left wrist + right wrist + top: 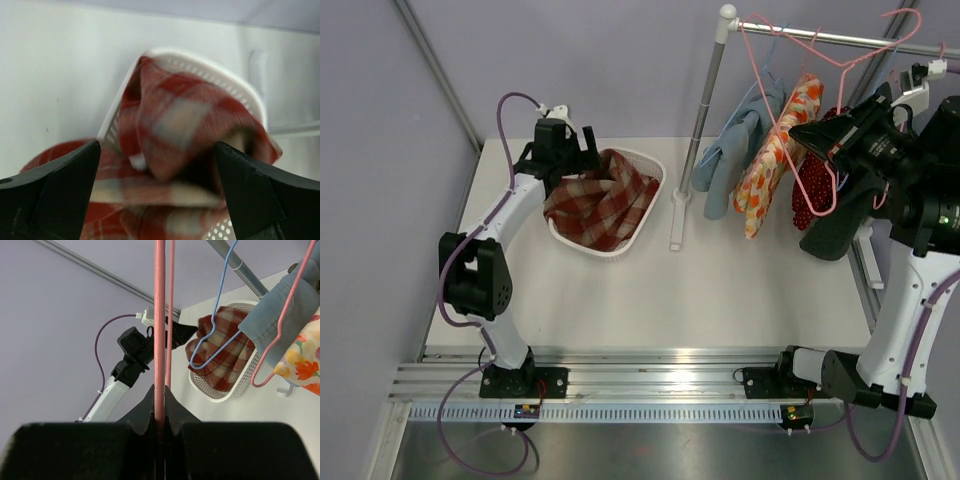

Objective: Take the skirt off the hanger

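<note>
The red plaid skirt lies bunched in the white perforated basket, off any hanger. My left gripper hovers open just above the basket's back left rim; in the left wrist view its black fingers stand wide apart on either side of the skirt, holding nothing. My right gripper is shut on the bare pink wire hanger, held up by the rail at the right. The skirt also shows in the right wrist view.
A metal rail on a pole carries a blue garment, a floral orange garment and a red dotted one, plus a dark green one. The pole's base stands right of the basket.
</note>
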Available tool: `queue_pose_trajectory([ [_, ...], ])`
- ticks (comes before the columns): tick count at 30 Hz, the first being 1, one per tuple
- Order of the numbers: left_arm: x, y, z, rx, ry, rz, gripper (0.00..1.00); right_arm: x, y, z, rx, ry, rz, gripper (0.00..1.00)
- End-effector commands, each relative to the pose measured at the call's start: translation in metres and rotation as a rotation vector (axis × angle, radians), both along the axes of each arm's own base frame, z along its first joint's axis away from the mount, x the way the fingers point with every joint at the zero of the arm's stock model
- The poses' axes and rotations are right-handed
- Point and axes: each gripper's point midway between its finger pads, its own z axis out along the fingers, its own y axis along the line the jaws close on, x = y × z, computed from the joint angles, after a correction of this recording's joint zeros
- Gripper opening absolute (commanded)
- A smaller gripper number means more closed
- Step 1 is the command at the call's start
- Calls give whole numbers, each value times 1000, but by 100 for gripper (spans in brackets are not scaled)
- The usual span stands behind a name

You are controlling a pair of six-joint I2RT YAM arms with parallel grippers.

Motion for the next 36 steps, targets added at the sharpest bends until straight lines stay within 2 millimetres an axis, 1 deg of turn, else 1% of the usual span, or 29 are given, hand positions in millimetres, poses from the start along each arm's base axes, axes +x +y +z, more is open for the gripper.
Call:
queue_pose_trajectory([
  [1,-11,6,-18,-59,63,82,99,24,3,-3,-88,-18,-7,0],
  [2,-14,4,-16,-73,37,81,99,31,0,-1,-109,-22,-26,0],
  [3,-24,2,2,-84,-13,68,99,29,0,1,-130,-36,-24,0],
  [4,-33,4,-7,-69,-8,72,99,26,0,2,-141,-36,-23,0],
  [5,-37,4,0,-50,-32,71,99,17,-2,17,-162,-85,-46,0],
  [6,-45,-2,15,-38,-61,59,99,11,-3,23,-187,-112,-55,0],
  [7,-48,-2,23,-20,-74,66,99,2,-4,22,-198,-98,-68,0],
  [8,-53,-4,34,-10,-77,59,99,-11,-8,36,-217,-140,-110,0],
  [9,-63,-11,48,-17,-83,36,99,-28,-12,37,-243,-146,-151,0],
  [10,-68,-14,58,-26,-103,26,99,-29,-12,33,-250,-131,-148,0],
  [11,-75,-15,62,-35,-106,19,99,-47,-18,36,-271,-154,-204,0],
  [12,-82,-17,68,-44,-121,8,99,-56,-22,35,-302,-167,-231,0],
  [13,-94,-15,87,-65,-165,2,99,-65,-25,30,-316,-158,-254,0],
  [14,-100,-15,90,-73,-171,-6,99,-81,-31,29,-337,-171,-306,0],
  [16,-114,-12,95,-83,-181,-13,99,-95,-37,17,-370,-133,-340,0],
  [17,-123,-8,105,-87,-197,-16,99,-103,-44,12,-380,-116,-384,0],
  [21,-144,-4,111,-83,-201,-29,99,-113,-56,-13,-390,-34,-453,0],
  [25,-165,3,114,-77,-183,-36,99,-115,-76,-45,-451,91,-535,0],
  [26,-172,4,112,-76,-168,-39,99,-110,-81,-60,-465,143,-545,0],
  [27,-180,7,117,-82,-179,-43,99,-107,-82,-69,-472,167,-536,0],
  [28,-186,7,117,-86,-176,-54,99,-100,-81,-72,-469,161,-530,0],
  [29,-193,8,109,-80,-152,-60,99,-93,-80,-89,-467,206,-509,0],
  [30,-199,9,106,-77,-141,-68,99,-87,-79,-93,-454,210,-501,0],
  [31,-210,12,105,-75,-137,-76,99,-77,-78,-92,-446,189,-498,0],
  [32,-215,15,92,-54,-111,-78,99,-68,-79,-100,-444,215,-492,0],
  [33,-221,18,86,-42,-97,-75,99,-62,-80,-100,-441,210,-490,0],
  [34,-231,25,85,-32,-104,-66,99,-55,-82,-95,-439,192,-501,0],
  [35,-237,30,66,0,-72,-65,99,-46,-84,-89,-437,188,-508,0],
  [36,-242,34,61,14,-68,-59,99,-42,-84,-84,-431,174,-512,0],
])
